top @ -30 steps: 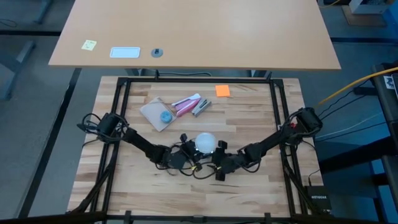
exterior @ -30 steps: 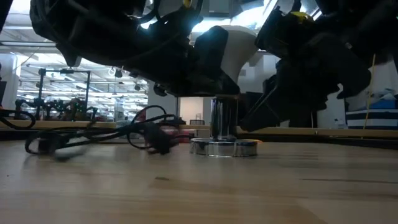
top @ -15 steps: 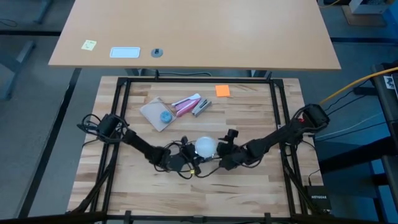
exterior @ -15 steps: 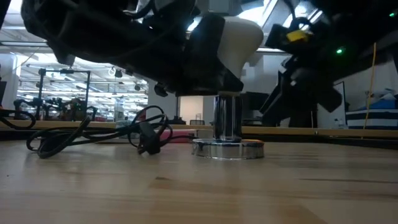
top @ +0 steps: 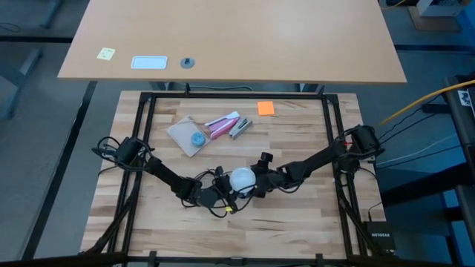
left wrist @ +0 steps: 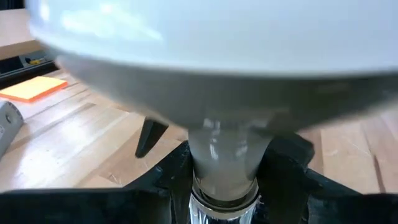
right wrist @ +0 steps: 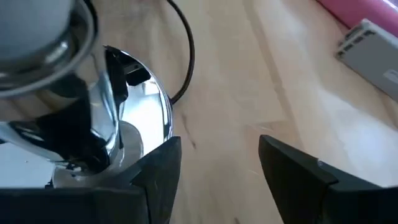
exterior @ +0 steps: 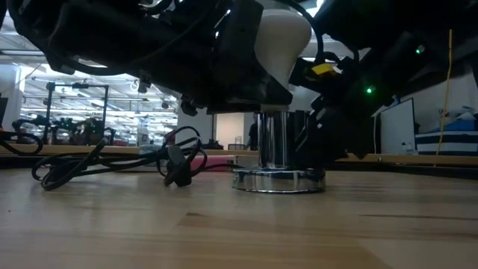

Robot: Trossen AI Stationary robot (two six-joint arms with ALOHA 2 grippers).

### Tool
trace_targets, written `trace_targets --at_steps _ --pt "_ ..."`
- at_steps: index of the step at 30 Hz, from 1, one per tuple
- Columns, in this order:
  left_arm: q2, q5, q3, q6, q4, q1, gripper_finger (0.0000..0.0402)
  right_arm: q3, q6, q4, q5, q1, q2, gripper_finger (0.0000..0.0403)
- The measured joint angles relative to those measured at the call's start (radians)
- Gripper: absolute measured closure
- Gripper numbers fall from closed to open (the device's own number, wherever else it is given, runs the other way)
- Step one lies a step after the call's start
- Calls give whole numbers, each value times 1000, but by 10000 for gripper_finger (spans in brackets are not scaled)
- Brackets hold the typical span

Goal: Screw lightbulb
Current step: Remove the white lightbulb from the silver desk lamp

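The frosted-white lightbulb (top: 241, 179) stands upright with its neck in the chrome socket (exterior: 278, 146), whose round base (exterior: 280, 180) rests on the table. It fills the top of the left wrist view (left wrist: 211, 43). My left gripper (top: 220, 187) comes in from the table's left and is shut on the bulb. My right gripper (top: 260, 176) is open just to the right of the socket (right wrist: 118, 124), with bare wood between its fingers (right wrist: 217, 155). The socket's thin black cord (exterior: 112, 161) lies coiled on the table. My left gripper holds the bulb low down, at its tapering neck (left wrist: 227, 155) just above the socket, one dark finger (left wrist: 161, 180) on each side. It comes in roughly level from the table's left. The bulb stands upright in the socket. I cannot tell whether my right gripper's finger (right wrist: 158, 165) touches the socket's base rim.
A pink-and-white tube (top: 223, 124), a grey piece (top: 239, 127), a tan pouch with a blue round thing (top: 189, 136) and an orange note (top: 266, 108) lie toward the far edge. Black frame rails (top: 141, 148) run along the table's sides.
My right gripper has swung from the near side of the socket toward the far edge, then in toward the socket, turning as it went. The bulb, the socket and my left gripper have shifted a little toward the near edge.
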Motion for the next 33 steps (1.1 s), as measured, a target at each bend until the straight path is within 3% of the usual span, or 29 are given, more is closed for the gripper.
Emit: trace_targets --at_steps 18,24,29,33 --pt "-4 -23 1 4 -2 17 260 -1 110 19 -84 76 16 183" --pt "-2 -97 2 29 -15 34 260 3 138 102 -177 114 17 182" --pt "0 -84 1 23 -17 44 260 3 112 194 -146 125 18 182" --pt "0 -70 1 25 -23 50 260 3 107 167 -114 129 16 182"
